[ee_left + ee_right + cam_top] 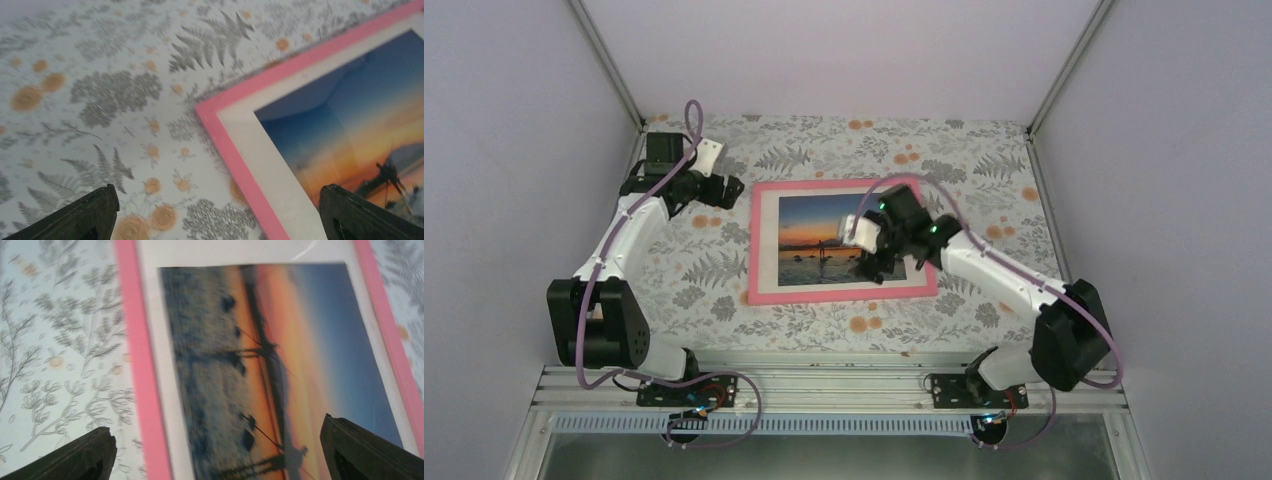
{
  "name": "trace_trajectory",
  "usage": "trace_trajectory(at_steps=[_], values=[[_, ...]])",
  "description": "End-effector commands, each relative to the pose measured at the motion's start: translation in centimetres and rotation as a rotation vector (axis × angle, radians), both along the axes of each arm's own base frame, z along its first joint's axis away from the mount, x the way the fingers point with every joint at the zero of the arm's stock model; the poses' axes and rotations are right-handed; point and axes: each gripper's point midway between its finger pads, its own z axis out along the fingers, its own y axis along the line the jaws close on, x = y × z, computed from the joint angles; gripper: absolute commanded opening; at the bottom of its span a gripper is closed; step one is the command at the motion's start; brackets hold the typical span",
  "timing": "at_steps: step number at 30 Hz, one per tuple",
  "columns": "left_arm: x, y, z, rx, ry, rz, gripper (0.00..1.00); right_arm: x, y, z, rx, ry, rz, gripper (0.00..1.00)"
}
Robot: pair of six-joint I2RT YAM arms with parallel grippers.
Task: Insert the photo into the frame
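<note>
The pink frame [764, 300] lies flat in the middle of the table. Inside it sits the sunset photo [814, 245], ringed by a white border. My right gripper [884, 262] hovers over the photo's right part, jaws wide apart and empty. In the right wrist view, the photo [260, 365] and the frame's pink edge [142, 390] fill the picture between my dark fingertips [370, 452]. My left gripper [729, 192] is open beside the frame's far-left corner. Its wrist view shows the frame corner [210, 112] and the photo [350, 130], with nothing between its fingertips [85, 215].
A floral-patterned cloth [704, 270] covers the table. Grey walls with metal corner posts [609, 65] close off the left, back and right. A metal rail [824, 385] carrying both arm bases runs along the near edge.
</note>
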Motion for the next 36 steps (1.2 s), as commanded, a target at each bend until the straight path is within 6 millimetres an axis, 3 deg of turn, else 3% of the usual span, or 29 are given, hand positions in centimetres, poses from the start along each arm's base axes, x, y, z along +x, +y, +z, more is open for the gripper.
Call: trace_trajectory(at_steps=[1, 7, 12, 18, 23, 27, 32, 36], values=[[-2.5, -1.3, -3.0, -0.004, 0.083, -0.108, 1.0, 1.3, -3.2, 0.6, 0.099, 0.334, -0.145, 1.0], [-3.6, -1.7, -7.3, -0.033, 0.219, -0.136, 1.0, 7.1, -9.1, 0.6, 0.225, 0.575, -0.385, 1.0], [-4.0, -2.2, -10.1, -0.092, 0.326, -0.151, 0.95, 11.6, -15.1, -2.3, 0.279, 0.745, -0.614, 1.0], [-3.5, -1.6, -12.1, -0.163, 0.407, -0.112, 0.93, 15.4, -19.4, -5.1, 0.324, 0.845, -0.791, 0.96], [-3.1, -1.3, -13.7, -0.209, 0.464, -0.11, 0.87, 17.0, -20.2, -8.3, 0.308, 0.915, -0.847, 0.92], [-2.6, -1.4, -14.9, -0.225, 0.493, -0.112, 0.79, 17.2, -20.1, -10.2, 0.31, 0.984, -0.865, 0.8], [-2.2, -1.7, -16.5, -0.256, 0.535, -0.12, 0.67, 16.2, -19.5, -11.3, 0.32, 1.056, -0.86, 0.69], [-1.8, -2.1, -17.2, -0.267, 0.541, -0.13, 0.57, 14.2, -18.7, -12.3, 0.311, 1.118, -0.845, 0.55]])
